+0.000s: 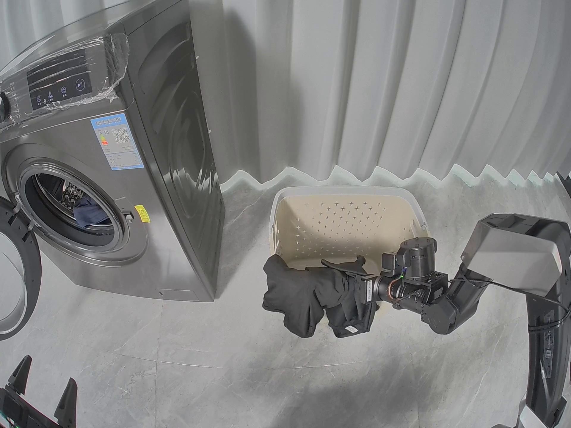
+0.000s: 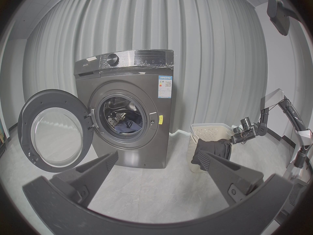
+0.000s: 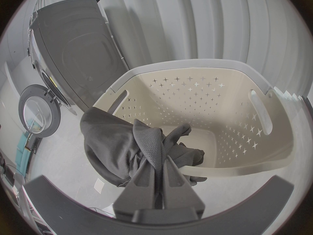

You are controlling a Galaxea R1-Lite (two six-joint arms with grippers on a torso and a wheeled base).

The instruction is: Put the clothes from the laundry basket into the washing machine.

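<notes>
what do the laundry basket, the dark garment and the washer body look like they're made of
The laundry basket looks like moulded plastic: matte cream, punched star holes, grey rim.
The dark garment is soft fabric, probably knit: matte, it folds and droops from the right gripper.
The washing machine seems painted or brushed sheet metal: grey, soft reflections.

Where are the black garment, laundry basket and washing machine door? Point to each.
black garment (image 1: 300,295), head view, hanging cloth bulk
laundry basket (image 1: 351,224), head view, perforated back wall
washing machine door (image 2: 56,132), left wrist view, glass pane
</notes>
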